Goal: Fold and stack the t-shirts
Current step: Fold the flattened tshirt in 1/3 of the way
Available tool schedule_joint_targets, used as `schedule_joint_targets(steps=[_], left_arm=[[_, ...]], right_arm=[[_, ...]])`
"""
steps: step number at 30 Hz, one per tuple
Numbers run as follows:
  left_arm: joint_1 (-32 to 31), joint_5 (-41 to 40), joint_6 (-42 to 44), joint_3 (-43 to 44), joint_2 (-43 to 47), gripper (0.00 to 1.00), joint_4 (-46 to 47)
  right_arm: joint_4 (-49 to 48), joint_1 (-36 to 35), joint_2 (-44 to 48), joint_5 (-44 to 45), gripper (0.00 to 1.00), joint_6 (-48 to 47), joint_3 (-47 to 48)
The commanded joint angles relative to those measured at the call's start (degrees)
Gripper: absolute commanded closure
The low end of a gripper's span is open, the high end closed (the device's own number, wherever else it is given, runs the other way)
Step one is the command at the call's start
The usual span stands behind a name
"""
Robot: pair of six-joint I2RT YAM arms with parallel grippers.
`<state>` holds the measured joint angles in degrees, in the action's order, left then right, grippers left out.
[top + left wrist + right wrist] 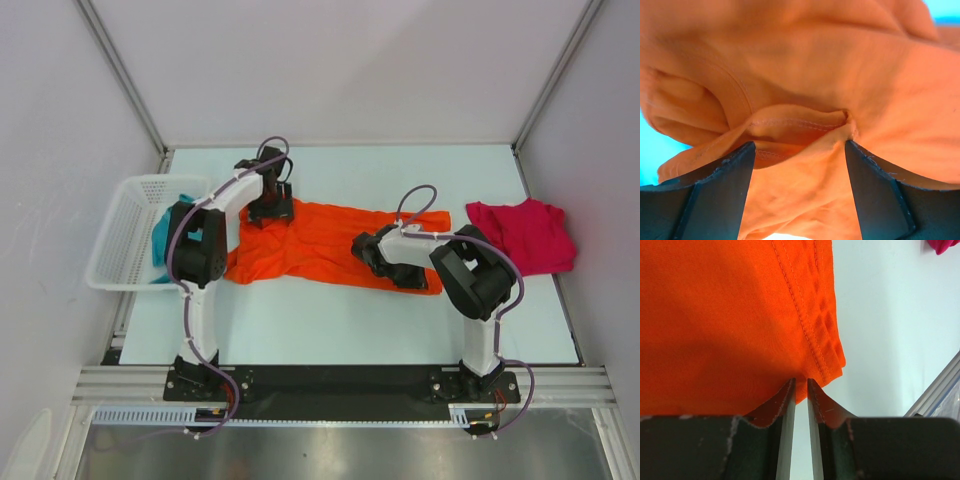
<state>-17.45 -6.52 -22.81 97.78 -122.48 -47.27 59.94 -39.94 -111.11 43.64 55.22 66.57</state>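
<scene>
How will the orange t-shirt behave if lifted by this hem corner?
Likely floppy: the orange t-shirt lies wrinkled and bunched, so it should sag. Probably light, being thin cloth; the hem, once pinched in the right end effector, may slip.

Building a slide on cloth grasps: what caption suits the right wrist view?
The right gripper is slightly open at the hemmed edge of the orange t-shirt over the pale table.

The left arm (pixel 197 310) and right arm (pixel 483 345) are white tubes jointed with chunky black housings, a thin purplish cable (pixel 414 190) looping along each. The left hand (pixel 269 212) and right hand (pixel 360 247) are black, their flat fingers (pixel 715 200) scuffed pale at the edges.
</scene>
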Motion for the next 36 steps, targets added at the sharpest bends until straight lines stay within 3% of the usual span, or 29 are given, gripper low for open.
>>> schedule_joint_targets(steps=[1, 11, 22, 27, 36], left_arm=[[1.1, -2.88, 1.45, 7.24, -2.23, 0.22, -2.48], [1.98, -3.58, 2.07, 16.13, -4.44, 0.22, -6.17], [3.39, -3.58, 1.63, 12.26, -5.49, 0.22, -5.21], [3.39, -3.5, 1.63, 8.67, -1.73, 0.22, -5.03], [3.3, -1.83, 1.63, -0.74, 4.08, 0.22, -2.31]], right_arm=[[-0.7, -0.13, -1.39, -0.22, 0.78, 1.91, 0.23], [-3.16, 1.18, -2.18, -1.71, 0.78, 0.51, 1.02], [-2.99, 3.82, -5.43, 0.66, 0.78, -6.09, 13.93], [-1.24, 5.05, -6.05, 1.63, 0.78, -7.93, 19.39], [-1.67, 3.03, -2.71, -1.36, 0.78, -5.13, 12.72]])
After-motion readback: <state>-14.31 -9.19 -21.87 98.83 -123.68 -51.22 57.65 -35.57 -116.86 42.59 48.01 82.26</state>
